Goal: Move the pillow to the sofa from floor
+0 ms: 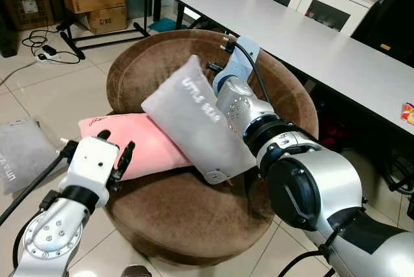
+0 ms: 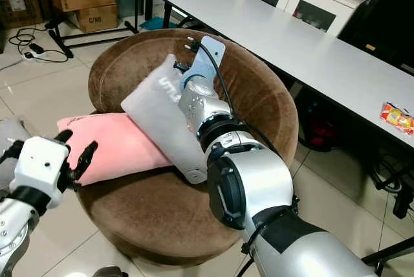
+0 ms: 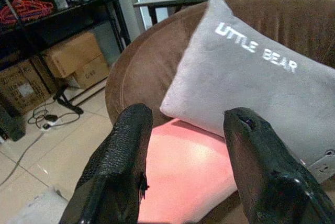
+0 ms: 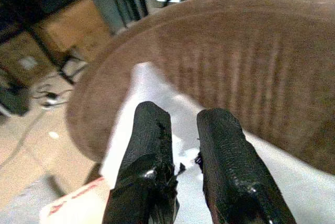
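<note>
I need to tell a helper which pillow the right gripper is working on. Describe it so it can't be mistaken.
Find the round brown sofa beside the long white table. Two pillows lie on its seat; take the grey pillow leaning on the pink pillow, under the right gripper. It reads LITTLE BEAR in white and is not the other grey pillow, on the floor.

The round brown velvet sofa (image 1: 194, 225) has a high curved back wall that closes off its far side, and a long white table (image 1: 310, 37) stands just behind it on the right. On the seat, the grey "Little Bear" pillow (image 1: 194, 118) leans over the pink pillow (image 1: 139, 144), covering the rear and left; the front cushion lies bare. The right gripper (image 4: 180, 177), fingers narrowly parted, sits over the grey pillow. The left gripper (image 3: 188, 166), fingers spread, faces the pink pillow from the sofa's open left edge. Tiled floor (image 1: 58, 99) to the left carries another grey pillow (image 1: 22, 154), with cables (image 1: 45, 47) and cardboard boxes (image 1: 97, 2) farther back.
</note>
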`<state>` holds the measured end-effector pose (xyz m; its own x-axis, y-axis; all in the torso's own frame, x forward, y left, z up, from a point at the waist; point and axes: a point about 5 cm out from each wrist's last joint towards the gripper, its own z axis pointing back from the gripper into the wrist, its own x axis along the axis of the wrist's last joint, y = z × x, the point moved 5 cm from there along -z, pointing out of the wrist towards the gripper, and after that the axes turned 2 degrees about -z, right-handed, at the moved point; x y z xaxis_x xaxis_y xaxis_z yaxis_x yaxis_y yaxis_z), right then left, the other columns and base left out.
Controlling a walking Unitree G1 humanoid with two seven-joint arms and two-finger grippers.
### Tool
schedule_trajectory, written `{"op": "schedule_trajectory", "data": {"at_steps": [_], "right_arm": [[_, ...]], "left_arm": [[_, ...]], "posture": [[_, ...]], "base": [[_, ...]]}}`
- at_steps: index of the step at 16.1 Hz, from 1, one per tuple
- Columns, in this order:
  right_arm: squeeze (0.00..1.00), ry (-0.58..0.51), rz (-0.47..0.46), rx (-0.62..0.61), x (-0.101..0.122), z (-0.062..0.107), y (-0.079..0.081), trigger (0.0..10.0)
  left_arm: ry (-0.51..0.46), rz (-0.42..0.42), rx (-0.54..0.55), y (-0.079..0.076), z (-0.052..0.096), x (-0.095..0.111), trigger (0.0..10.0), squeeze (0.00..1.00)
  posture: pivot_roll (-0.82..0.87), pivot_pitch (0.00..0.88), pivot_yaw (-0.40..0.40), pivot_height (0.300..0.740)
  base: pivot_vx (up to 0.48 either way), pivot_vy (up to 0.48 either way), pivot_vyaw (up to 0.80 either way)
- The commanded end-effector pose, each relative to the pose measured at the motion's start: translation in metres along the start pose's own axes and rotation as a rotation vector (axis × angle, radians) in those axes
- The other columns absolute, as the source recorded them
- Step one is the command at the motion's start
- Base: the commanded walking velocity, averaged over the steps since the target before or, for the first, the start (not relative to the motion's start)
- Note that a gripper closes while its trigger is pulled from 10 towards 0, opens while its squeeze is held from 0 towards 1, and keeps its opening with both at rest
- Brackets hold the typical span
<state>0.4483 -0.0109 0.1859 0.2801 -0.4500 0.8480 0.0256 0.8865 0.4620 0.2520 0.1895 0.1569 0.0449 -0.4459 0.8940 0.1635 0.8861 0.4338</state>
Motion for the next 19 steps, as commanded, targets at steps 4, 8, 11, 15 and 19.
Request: {"op": "schedule_trajectory", "data": {"at_steps": [4, 8, 11, 15, 19], "right_arm": [[0.0, -0.054, 0.16, 0.29, 0.0, 0.003, 0.017, 10.0], [0.0, -0.052, 0.201, 0.357, -0.024, 0.006, -0.037, 10.0], [0.0, -0.123, 0.232, 0.331, -0.028, 0.038, -0.086, 10.0], [0.0, -0.175, 0.288, 0.216, -0.029, 0.088, -0.12, 10.0], [0.0, -0.075, 0.316, 0.07, -0.043, 0.123, -0.142, 10.0]], "left_arm": [[-0.005, -0.004, 0.003, -0.001, -0.008, 0.0, 10.0, 0.0], [-0.036, 0.012, -0.006, -0.003, -0.024, 0.004, 10.0, 0.0], [-0.053, 0.018, -0.025, -0.009, -0.03, 0.003, 10.0, 0.0], [-0.039, 0.044, 0.016, -0.008, -0.031, -0.011, 10.0, 0.0], [0.016, 0.123, 0.08, -0.005, -0.022, -0.025, 10.0, 0.0]], "posture": [[0.21, 0.0, -0.158, 0.74], [0.14, 0.0, -0.099, 0.74], [0.08, 0.0, -0.053, 0.74], [0.01, 0.0, -0.003, 0.74], [0.01, 0.0, -0.017, 0.74]], "base": [[0.0, 0.0, 0.0], [0.0, 0.0, 0.0], [0.0, 0.0, 0.0], [0.0, 0.0, -0.79], [0.0, 0.0, -0.79]]}}
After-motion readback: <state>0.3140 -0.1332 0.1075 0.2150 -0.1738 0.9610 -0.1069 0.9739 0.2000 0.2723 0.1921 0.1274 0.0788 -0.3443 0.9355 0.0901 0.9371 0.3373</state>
